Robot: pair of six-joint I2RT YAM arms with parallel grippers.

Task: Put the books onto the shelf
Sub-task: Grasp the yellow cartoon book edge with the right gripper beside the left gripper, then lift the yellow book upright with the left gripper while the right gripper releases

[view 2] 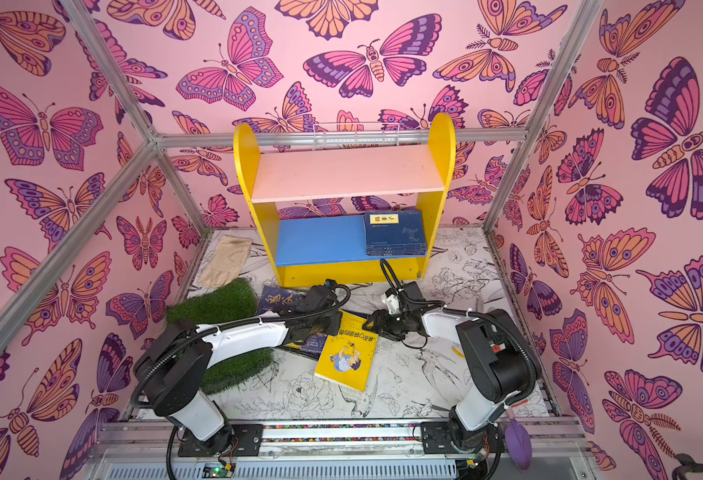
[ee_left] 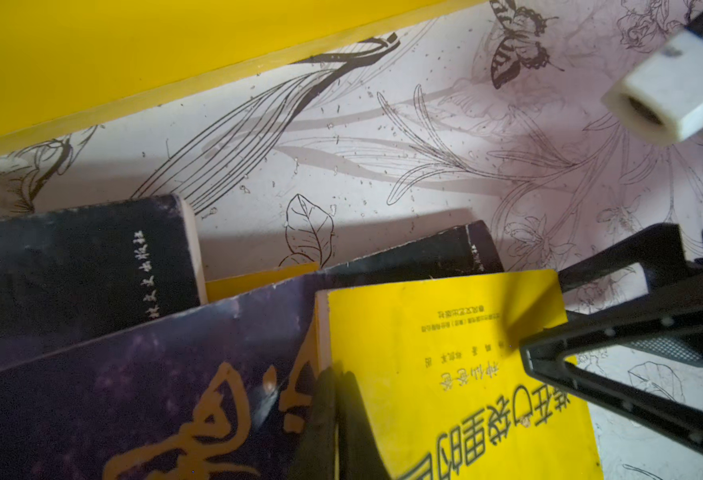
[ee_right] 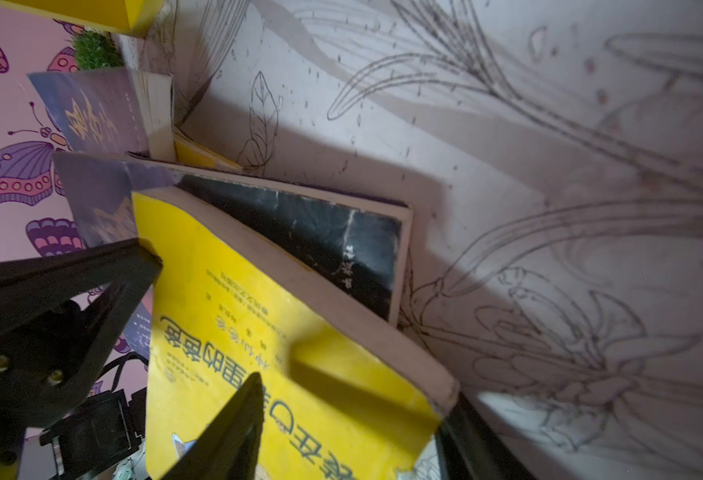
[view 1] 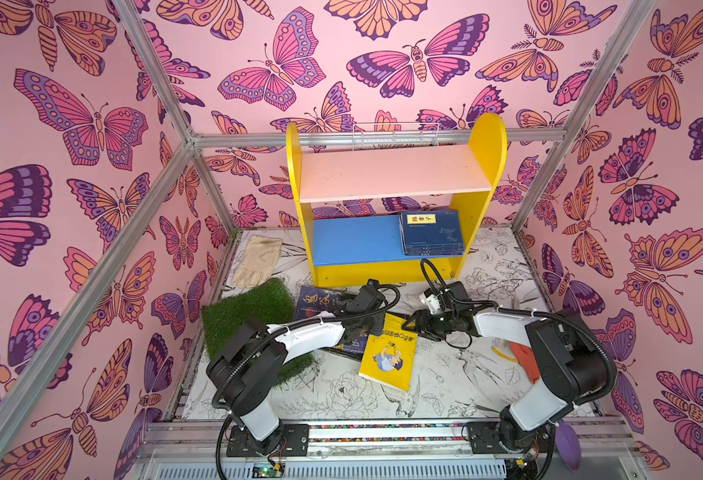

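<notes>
The yellow book [view 1: 389, 353] lies on the bench [view 1: 466, 382] before the shelf [view 1: 482, 166], overlapping dark books [view 1: 316, 305]. Navy books [view 1: 432, 232] rest on the shelf's blue lower board. My left end effector [ee_left: 335, 386] is clenched at the yellow book's edge. My right end effector [view 1: 414, 324] gapes at that book's corner.

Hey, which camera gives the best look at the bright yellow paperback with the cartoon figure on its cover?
A top view: the bright yellow paperback shows nearly whole there, cartoon cover up, in both top views. The left wrist and right wrist views show only its title end, close up and cropped.
</notes>
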